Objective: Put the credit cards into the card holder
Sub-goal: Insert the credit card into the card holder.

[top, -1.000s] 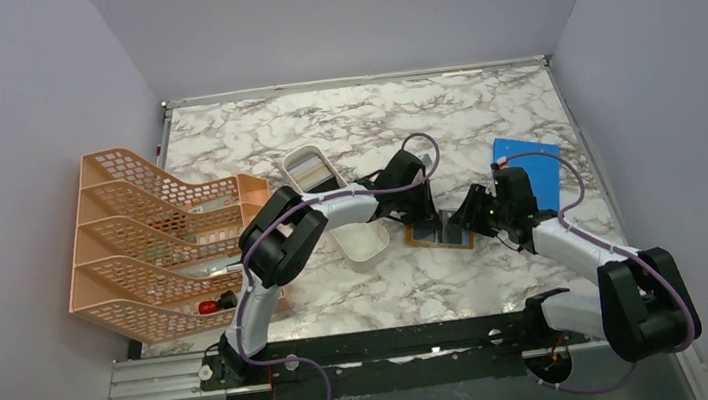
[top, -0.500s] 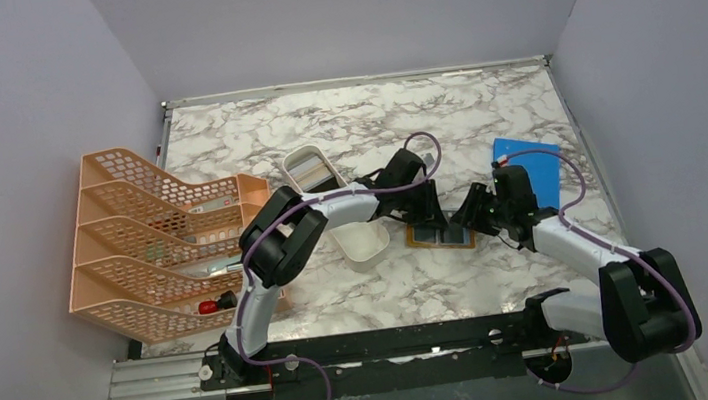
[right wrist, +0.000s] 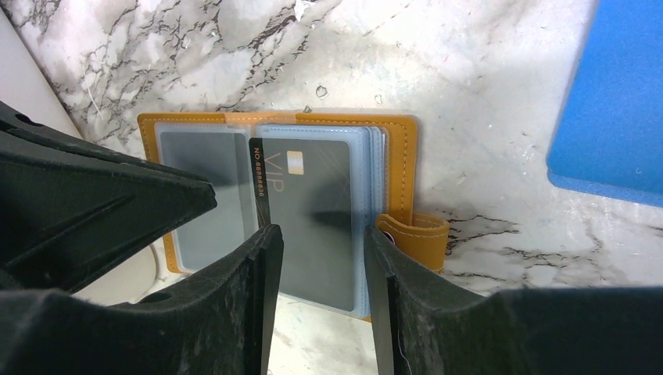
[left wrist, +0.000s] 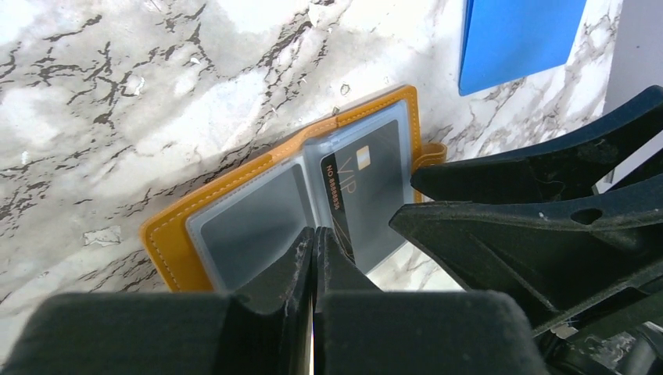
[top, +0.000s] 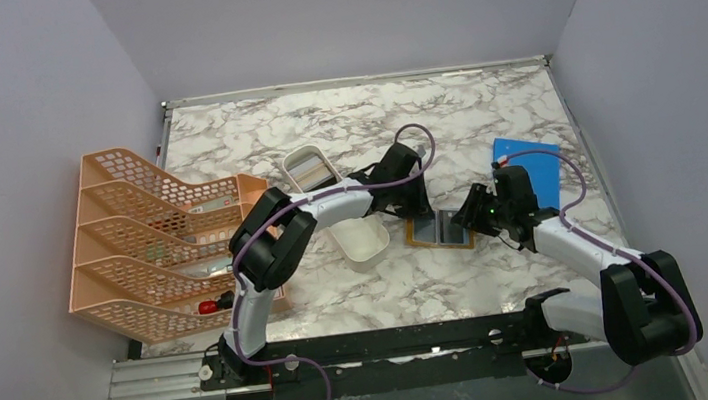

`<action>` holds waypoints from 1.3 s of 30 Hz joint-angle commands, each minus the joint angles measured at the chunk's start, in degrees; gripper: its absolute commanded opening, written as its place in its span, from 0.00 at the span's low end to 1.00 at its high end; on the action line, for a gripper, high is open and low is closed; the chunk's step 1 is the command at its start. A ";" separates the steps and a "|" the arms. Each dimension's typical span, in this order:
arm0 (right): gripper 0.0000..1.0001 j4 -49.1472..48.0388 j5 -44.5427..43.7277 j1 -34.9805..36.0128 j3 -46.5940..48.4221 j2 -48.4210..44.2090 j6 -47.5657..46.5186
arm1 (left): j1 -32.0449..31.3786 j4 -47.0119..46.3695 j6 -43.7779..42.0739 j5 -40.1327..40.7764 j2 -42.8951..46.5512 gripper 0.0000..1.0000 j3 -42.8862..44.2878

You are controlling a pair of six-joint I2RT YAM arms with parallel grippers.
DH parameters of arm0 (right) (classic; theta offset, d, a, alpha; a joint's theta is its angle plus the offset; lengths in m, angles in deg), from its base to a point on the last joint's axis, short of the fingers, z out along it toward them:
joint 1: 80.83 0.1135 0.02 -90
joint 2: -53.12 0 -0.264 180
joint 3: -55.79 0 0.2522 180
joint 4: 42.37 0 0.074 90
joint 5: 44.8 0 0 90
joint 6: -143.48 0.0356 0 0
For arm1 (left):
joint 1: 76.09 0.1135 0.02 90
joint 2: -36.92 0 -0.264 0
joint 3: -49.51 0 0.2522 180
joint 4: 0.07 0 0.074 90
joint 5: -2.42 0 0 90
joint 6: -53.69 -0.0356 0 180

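Observation:
The orange-tan card holder [top: 439, 232] lies open on the marble table, its clear grey pockets facing up. A black credit card [right wrist: 313, 195] marked VIP sits in the right-hand pocket, its left edge by the fold [left wrist: 367, 183]. My left gripper [left wrist: 314, 234] is shut with nothing between its fingers, just over the holder's [left wrist: 234, 226] left-hand pocket, by the fold. My right gripper [right wrist: 317, 234] stands open over the right-hand pocket, one finger on each side of the black card. In the top view the two grippers face each other across the holder.
A white oblong tray [top: 363, 241] lies left of the holder under the left arm, with something pale grey in its far end. A peach mesh file rack [top: 158, 237] stands at the left edge. A blue sheet [top: 533, 170] lies right of the holder.
My left gripper opened briefly and shut again, and has drawn back a little from the holder towards the far left. The right gripper has hardly moved.

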 commanded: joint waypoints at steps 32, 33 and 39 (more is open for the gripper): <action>0.47 -9.31 11.41 0.09 -1.10 1.51 2.29 | -0.01 -1.33 -1.92 -1.46 -2.01 0.01 -1.25; 0.47 -9.54 11.76 0.09 -1.15 1.51 2.32 | 0.02 -1.27 -1.98 -1.45 -2.00 0.01 -1.25; 0.47 -11.75 14.27 0.09 -2.00 1.01 3.80 | 0.01 -1.35 -1.85 -1.08 -1.70 0.01 -1.56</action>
